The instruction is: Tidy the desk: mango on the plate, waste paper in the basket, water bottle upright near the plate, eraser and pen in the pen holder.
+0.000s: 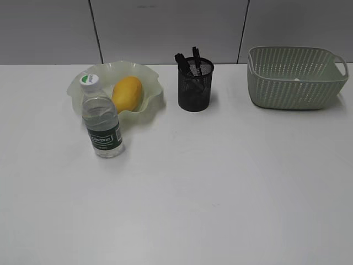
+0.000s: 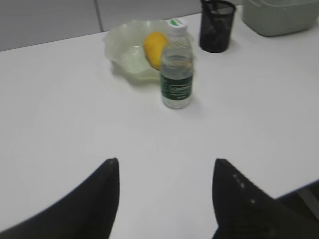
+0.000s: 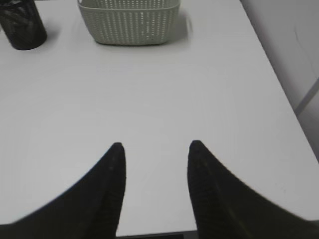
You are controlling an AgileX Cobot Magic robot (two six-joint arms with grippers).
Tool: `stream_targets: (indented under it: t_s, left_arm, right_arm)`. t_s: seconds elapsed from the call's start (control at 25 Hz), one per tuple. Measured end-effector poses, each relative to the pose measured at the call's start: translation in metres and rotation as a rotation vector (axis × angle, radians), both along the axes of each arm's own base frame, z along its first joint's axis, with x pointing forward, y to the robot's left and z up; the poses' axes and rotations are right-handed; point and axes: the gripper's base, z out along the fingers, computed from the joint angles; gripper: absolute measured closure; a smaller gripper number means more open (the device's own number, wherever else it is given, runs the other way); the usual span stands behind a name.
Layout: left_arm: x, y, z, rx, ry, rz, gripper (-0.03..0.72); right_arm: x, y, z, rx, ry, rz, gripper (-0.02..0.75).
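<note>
The yellow-orange mango [image 1: 127, 94] lies on the pale green ruffled plate [image 1: 149, 74] at the back left of the white desk [image 1: 209, 182]. The water bottle [image 1: 101, 118] stands upright just in front of the plate. The black mesh pen holder [image 1: 194, 85] holds dark items that stick out of its top. The green woven basket [image 1: 295, 77] stands at the back right; a pale bit shows inside it. My left gripper [image 2: 166, 162] is open and empty, well short of the bottle [image 2: 176, 64], mango [image 2: 155, 48] and plate [image 2: 122, 47]. My right gripper [image 3: 155, 145] is open and empty, short of the basket [image 3: 128, 19]. Neither gripper shows in the exterior view.
The desk's right edge [image 3: 279, 79] runs close to my right gripper, with a wall beyond it. A grey panelled wall [image 1: 165, 27] stands behind the desk. The pen holder also shows in the left wrist view [image 2: 216, 26] and the right wrist view [image 3: 22, 27].
</note>
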Motion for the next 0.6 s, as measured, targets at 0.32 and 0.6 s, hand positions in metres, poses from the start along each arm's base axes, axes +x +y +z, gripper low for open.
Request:
stream_targets:
  t_s: [0.32, 0.6]
  left_arm:
    - [-0.0059, -0.0021, 0.0000, -0.001, -0.002, 0.370, 0.264]
    - [-0.0060, -0.0021, 0.0000, -0.001, -0.003, 0.366, 0.265]
  right_arm:
    - [-0.0011, 0.0006, 0.0000, -0.001, 0.000, -0.098, 0.398]
    - [-0.0011, 0.0006, 0.0000, -0.001, 0.000, -0.098, 0.398]
